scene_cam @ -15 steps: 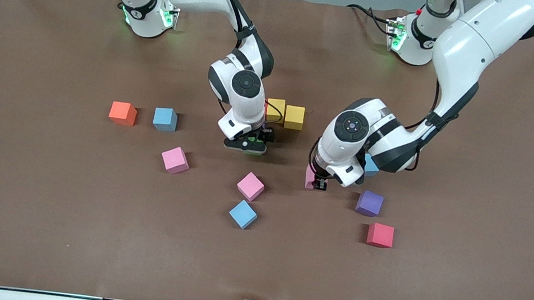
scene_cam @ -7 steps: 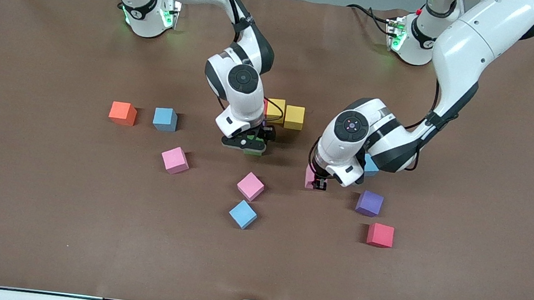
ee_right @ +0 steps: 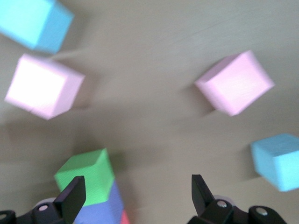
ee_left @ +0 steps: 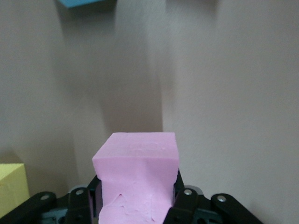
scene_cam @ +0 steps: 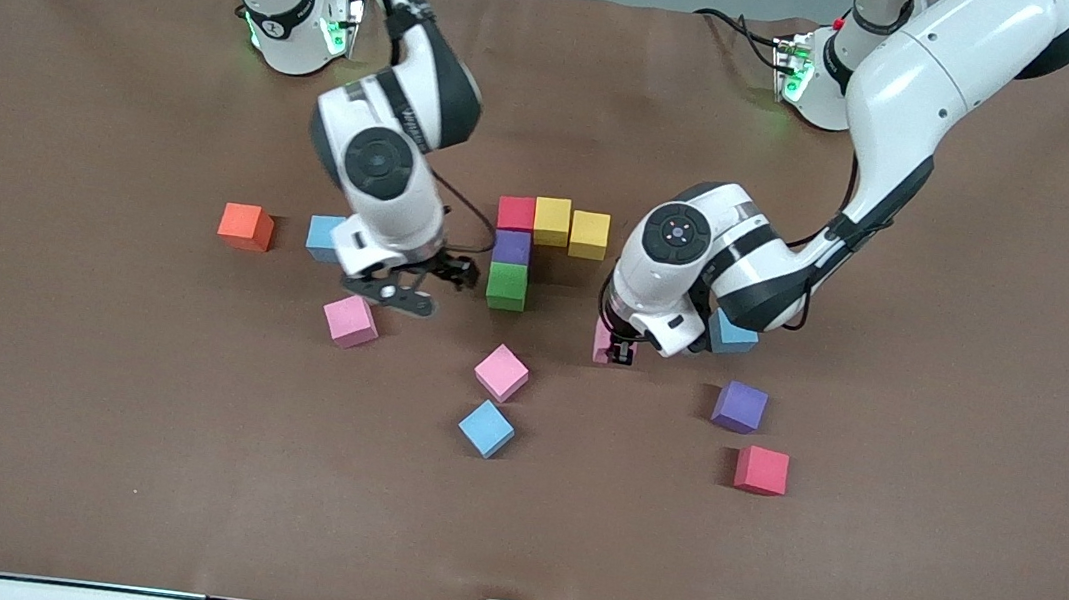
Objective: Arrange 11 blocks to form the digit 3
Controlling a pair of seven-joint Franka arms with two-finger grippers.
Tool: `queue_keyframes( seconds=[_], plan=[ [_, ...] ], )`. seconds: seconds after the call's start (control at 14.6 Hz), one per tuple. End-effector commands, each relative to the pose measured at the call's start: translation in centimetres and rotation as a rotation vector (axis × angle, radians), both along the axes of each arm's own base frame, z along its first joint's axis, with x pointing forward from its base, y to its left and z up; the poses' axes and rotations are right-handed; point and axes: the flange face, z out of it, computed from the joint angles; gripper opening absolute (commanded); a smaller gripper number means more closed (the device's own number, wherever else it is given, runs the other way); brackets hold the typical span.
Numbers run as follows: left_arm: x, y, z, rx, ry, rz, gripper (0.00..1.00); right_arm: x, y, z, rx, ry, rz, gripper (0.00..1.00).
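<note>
The started digit 3 is a red block (scene_cam: 516,212), two yellow blocks (scene_cam: 552,220) (scene_cam: 589,234), a purple block (scene_cam: 511,247) and a green block (scene_cam: 506,286), touching. My left gripper (scene_cam: 617,352) is shut on a pink block (scene_cam: 601,341) (ee_left: 138,177), low over the table beside the figure. My right gripper (scene_cam: 399,297) is open and empty above a loose pink block (scene_cam: 350,320). In the right wrist view its gripper (ee_right: 135,193) stands beside the green block (ee_right: 86,179).
Loose blocks lie around: pink (scene_cam: 500,372), light blue (scene_cam: 486,427), purple (scene_cam: 739,406), red (scene_cam: 762,470), a blue one (scene_cam: 732,335) under the left arm, and a blue one (scene_cam: 325,236) next to the orange cube (scene_cam: 246,226).
My right gripper let go of the green block beside the purple one and moved off toward the right arm's end. My left gripper carried the pink block slightly toward the figure.
</note>
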Motion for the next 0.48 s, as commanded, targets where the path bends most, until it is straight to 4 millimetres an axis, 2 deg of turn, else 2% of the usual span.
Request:
queue_keyframes(
  seconds=[0.0, 0.21, 0.27, 0.41],
  plan=[
    [-1.6, -2.4, -0.8, 0.006, 0.010, -0.001, 0.38, 1.5, -4.4, 1.0, -0.023, -0.009, -0.045, 1.00],
    [-2.7, -3.6, -2.0, 0.041, 0.004, 0.002, 0.38, 2.6, -6.1, 1.0, -0.056, -0.035, -0.059, 1.00],
    [-3.2, -4.1, -2.2, 0.040, 0.009, -0.004, 0.38, 2.7, -6.1, 0.9, -0.051, -0.036, -0.067, 1.00],
    [-4.6, -5.5, -3.0, 0.038, 0.025, -0.012, 0.38, 3.3, -4.2, 1.2, -0.006, -0.039, -0.156, 1.00]
  ],
)
